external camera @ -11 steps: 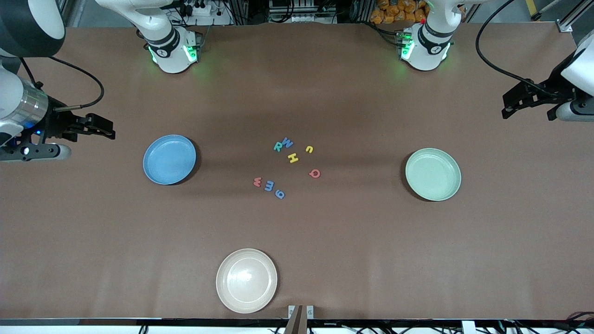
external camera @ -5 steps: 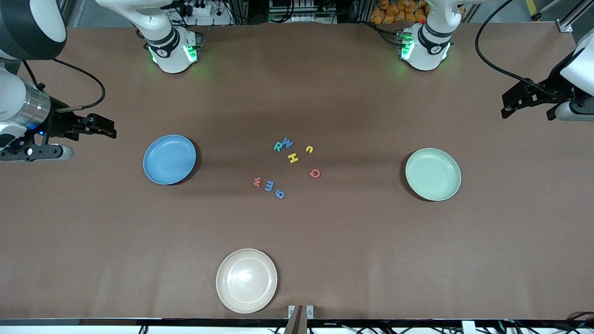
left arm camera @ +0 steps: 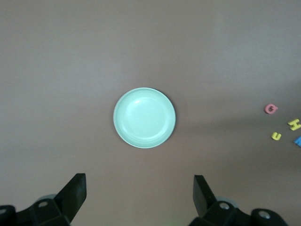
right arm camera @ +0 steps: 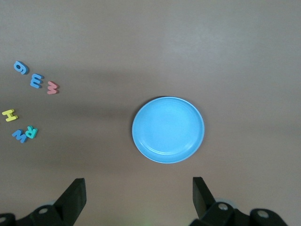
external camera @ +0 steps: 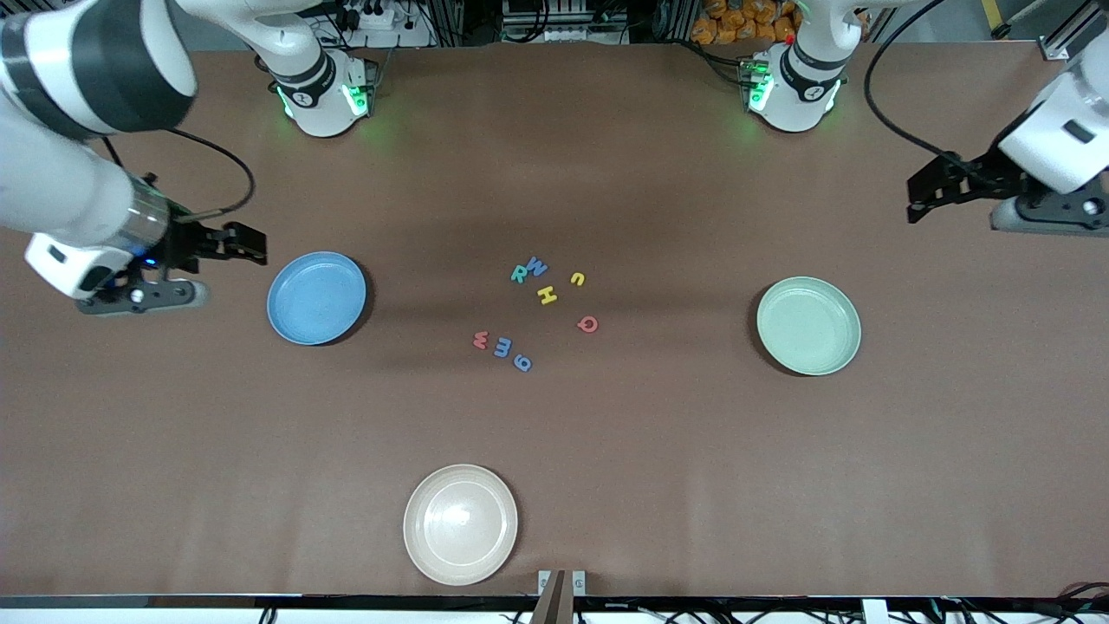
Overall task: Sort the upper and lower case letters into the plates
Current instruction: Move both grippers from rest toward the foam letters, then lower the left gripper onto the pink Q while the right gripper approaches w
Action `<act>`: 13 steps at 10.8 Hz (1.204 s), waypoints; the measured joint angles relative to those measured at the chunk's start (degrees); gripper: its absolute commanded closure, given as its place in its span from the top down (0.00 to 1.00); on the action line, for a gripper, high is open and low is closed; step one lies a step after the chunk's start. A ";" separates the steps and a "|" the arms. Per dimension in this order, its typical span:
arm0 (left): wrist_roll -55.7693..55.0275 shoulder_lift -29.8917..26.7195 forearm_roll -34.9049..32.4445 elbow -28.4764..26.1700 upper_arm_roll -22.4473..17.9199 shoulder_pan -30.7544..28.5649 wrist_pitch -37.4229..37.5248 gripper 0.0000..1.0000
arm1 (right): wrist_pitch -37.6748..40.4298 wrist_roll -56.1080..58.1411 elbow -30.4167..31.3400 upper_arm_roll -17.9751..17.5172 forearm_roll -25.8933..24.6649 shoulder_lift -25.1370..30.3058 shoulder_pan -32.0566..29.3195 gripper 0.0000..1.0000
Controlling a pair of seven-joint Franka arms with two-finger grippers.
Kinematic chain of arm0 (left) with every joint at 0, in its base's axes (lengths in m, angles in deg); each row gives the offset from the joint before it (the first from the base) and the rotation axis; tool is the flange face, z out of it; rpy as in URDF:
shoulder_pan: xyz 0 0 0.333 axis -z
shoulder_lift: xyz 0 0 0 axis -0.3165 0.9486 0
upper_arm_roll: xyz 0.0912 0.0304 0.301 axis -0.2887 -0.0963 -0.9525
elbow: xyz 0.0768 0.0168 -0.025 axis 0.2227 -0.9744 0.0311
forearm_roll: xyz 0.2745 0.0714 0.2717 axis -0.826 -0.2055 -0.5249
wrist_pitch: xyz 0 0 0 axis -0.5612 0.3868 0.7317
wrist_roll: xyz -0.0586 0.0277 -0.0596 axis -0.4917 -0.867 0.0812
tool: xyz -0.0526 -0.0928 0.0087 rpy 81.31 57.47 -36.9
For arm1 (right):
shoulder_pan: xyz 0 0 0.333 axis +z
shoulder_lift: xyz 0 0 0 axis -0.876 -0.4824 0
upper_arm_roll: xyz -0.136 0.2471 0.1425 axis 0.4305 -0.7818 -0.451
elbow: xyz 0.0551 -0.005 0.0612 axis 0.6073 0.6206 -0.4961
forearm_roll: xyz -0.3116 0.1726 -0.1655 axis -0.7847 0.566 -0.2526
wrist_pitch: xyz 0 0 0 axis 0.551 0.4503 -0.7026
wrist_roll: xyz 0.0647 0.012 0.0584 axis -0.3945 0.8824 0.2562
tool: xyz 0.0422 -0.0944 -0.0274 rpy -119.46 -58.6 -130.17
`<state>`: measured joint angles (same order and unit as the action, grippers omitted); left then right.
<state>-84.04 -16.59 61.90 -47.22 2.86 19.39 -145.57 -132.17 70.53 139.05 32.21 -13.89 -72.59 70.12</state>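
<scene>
Several small letters lie in a loose cluster mid-table: a teal R, blue W, yellow H, pink Q and blue E among them. The light blue plate sits toward the right arm's end, the mint plate toward the left arm's end; both hold nothing. My right gripper hovers open just outside the blue plate. My left gripper hangs open over bare table, apart from the mint plate. Neither gripper holds anything.
A cream-white plate sits near the table's front edge, nearer the camera than the letters. Both arm bases stand along the table's back edge. Brown tabletop lies between the letters and each plate.
Both arms have swung inward. The right gripper has come close to the blue plate; the left gripper has shifted toward the table's middle. Letters and plates have not moved.
</scene>
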 measured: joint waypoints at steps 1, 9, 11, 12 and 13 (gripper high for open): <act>-3.41 1.47 1.00 -0.13 1.38 0.25 -1.11 1.00 | -2.26 -0.75 0.58 -0.27 0.00 -1.60 0.76 1.00; -30.88 14.88 1.22 -0.25 5.45 9.97 -14.96 1.00 | -23.61 -25.07 4.35 -7.09 -0.01 -16.89 6.52 1.00; -37.58 17.66 1.22 -0.26 5.47 12.15 -17.79 1.00 | -26.79 -26.94 4.35 -7.30 0.00 -19.22 7.82 1.00; -40.99 19.16 1.22 -0.27 5.48 13.45 -19.38 1.00 | -28.33 -29.16 4.37 -7.37 0.00 -20.68 9.15 1.00; -44.36 20.68 1.22 -0.27 5.47 14.68 -21.06 1.00 | -30.15 -30.81 4.37 -7.39 -0.05 -22.25 10.57 1.00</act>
<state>-128.40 4.09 63.11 -47.49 8.33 34.07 -166.64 -162.32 39.71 143.42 24.83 -13.95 -94.84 80.69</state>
